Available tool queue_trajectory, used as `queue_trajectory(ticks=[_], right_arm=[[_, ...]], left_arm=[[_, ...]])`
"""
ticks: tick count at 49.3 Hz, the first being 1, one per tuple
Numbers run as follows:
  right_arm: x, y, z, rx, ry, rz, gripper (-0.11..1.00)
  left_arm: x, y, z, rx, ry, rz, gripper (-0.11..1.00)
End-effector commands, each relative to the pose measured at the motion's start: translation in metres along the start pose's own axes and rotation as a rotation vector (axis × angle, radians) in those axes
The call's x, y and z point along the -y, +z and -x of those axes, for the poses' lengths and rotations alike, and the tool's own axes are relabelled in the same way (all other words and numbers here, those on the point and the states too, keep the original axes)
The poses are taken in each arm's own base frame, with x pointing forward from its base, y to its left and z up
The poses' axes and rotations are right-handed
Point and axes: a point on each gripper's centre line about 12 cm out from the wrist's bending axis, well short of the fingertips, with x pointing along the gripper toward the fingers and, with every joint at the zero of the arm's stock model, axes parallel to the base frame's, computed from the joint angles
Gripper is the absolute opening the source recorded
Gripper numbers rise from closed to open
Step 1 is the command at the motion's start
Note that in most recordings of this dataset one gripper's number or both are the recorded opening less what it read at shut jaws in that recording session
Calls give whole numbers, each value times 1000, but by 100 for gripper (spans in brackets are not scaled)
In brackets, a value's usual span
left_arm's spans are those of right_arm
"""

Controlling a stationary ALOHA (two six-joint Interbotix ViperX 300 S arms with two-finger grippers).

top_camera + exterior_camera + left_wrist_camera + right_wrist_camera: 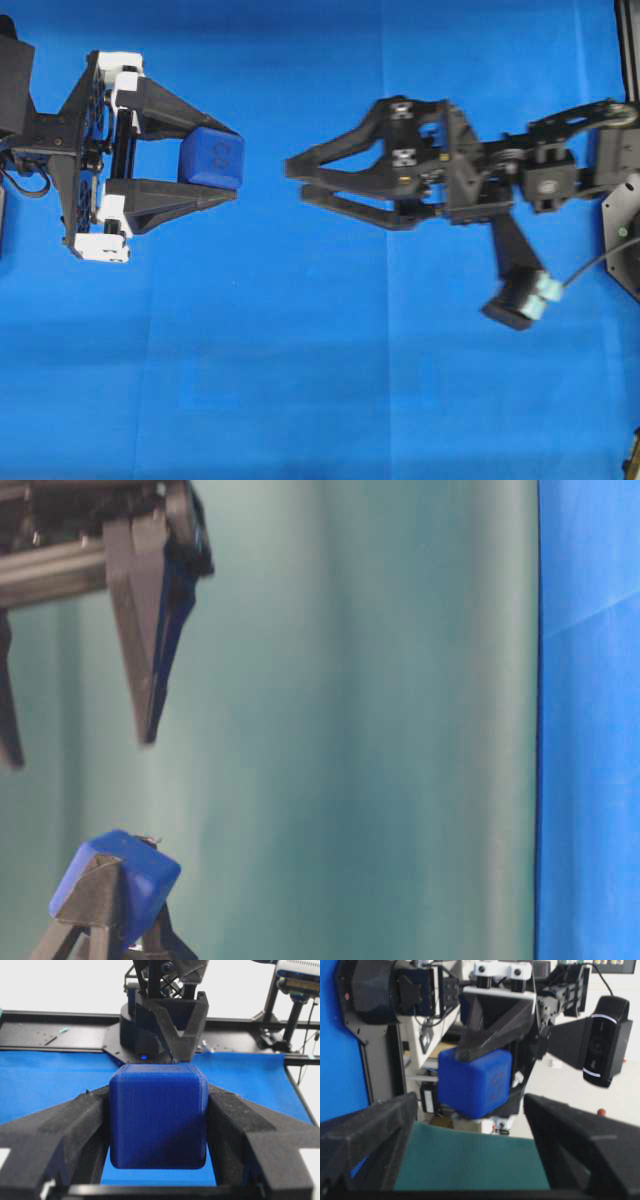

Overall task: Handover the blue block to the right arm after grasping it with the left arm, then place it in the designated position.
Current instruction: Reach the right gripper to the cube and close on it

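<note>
Between the tips of the left tool, clamped on both sides above the blue cloth, sits the blue block, a dark rounded cube; the right tool faces it nearby, fingers apart.

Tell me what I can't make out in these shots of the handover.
- Designated position: no marker shows on the cloth in any view.
- Block mark: overhead, too blurred to read.
- Left gripper: table-level view's bottom edge cuts it off.
- Right gripper: table-level view's top-left corner shows only fingers.
</note>
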Motion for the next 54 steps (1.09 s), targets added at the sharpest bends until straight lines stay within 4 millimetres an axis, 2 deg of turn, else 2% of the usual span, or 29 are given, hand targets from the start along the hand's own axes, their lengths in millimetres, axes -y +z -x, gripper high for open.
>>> queue_trajectory(ticks=[1, 10, 29, 47, 54], right_arm=[[17, 1, -8, 9, -39, 4, 94], [21, -2, -27, 4, -41, 2, 94], [23, -7, -54, -3, -41, -3, 94], [22, -10, -58, -21, -29, -8, 94], [19, -15, -58, -63, -4, -10, 90]], left_arm=[[1, 14, 5, 44, -4, 1, 48], [0, 14, 5, 44, -1, 1, 48], [0, 14, 5, 45, 0, -2, 48], [-1, 13, 5, 40, 2, 0, 48], [0, 13, 5, 38, 1, 0, 48]])
